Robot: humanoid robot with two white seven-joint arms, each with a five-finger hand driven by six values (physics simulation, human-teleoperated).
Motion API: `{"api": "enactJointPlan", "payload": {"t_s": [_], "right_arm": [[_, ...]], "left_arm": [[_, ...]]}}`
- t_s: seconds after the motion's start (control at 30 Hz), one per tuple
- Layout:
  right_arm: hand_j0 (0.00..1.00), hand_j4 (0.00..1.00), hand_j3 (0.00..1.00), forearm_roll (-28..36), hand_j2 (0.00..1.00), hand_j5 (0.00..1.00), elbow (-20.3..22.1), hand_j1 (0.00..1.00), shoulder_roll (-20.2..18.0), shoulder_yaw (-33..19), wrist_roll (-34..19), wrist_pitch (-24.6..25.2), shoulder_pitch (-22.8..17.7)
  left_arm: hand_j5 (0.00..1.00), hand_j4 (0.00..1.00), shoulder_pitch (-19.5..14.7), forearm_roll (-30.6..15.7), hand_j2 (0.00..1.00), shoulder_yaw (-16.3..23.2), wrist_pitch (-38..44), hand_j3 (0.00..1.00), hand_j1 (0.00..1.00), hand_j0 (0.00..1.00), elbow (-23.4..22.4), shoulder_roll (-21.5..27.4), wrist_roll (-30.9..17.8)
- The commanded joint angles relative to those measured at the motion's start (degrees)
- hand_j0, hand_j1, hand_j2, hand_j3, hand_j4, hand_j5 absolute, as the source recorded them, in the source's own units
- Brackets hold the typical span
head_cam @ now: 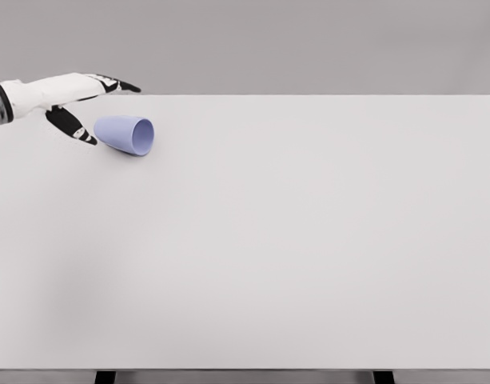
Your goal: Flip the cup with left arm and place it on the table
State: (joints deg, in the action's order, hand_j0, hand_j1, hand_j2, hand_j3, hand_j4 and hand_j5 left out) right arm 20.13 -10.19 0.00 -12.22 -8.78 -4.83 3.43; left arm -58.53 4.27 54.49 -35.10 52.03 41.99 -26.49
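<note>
Fingers (121,84) of the left hand (69,100) are spreading apart, gripping nothing, just beside the cup (125,134) lying on its side at the counter's (308,240) far left — they ought to be closing around its body — not its rim — before turning it upright.
</note>
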Motion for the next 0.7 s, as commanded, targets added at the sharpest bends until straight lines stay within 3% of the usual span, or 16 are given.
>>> {"api": "enactJointPlan", "payload": {"t_s": [0.0,0.17,0.27,0.37,0.57,0.67], "right_arm": [[1.0,1.0,1.0,0.0,1.0,1.0,0.0,1.0,0.0,0.0,-0.01,0.0,0.0],[1.0,1.0,1.0,0.0,1.0,1.0,0.0,1.0,0.0,0.0,-0.01,0.0,0.0],[1.0,1.0,1.0,0.0,1.0,1.0,0.0,1.0,0.0,0.0,-0.01,0.0,0.0],[1.0,1.0,1.0,0.0,1.0,1.0,0.0,1.0,0.0,0.0,-0.01,0.0,0.0],[1.0,1.0,1.0,0.0,1.0,1.0,0.0,1.0,0.0,0.0,-0.01,0.0,0.0],[1.0,1.0,1.0,0.0,1.0,1.0,0.0,1.0,0.0,0.0,-0.01,0.0,0.0]], "left_arm": [[1.0,1.0,0.0,-0.14,1.0,0.0,0.1,1.0,1.0,1.0,-5.09,-3.4,0.21],[1.0,1.0,0.09,0.13,1.0,0.09,0.1,1.0,1.0,1.0,-8.7,-6.83,0.39],[1.0,1.0,-0.53,0.3,1.0,3.87,0.1,1.0,1.0,1.0,-8.87,-6.83,0.56],[1.0,1.0,-0.97,0.3,1.0,4.04,0.1,1.0,1.0,1.0,-9.4,-6.83,0.56],[1.0,1.0,-2.11,0.22,1.0,3.87,0.1,1.0,1.0,1.0,-15.03,-8.41,0.65],[1.0,1.0,-2.11,0.22,1.0,3.96,0.1,1.0,1.0,1.0,-14.94,-9.2,0.65]]}}
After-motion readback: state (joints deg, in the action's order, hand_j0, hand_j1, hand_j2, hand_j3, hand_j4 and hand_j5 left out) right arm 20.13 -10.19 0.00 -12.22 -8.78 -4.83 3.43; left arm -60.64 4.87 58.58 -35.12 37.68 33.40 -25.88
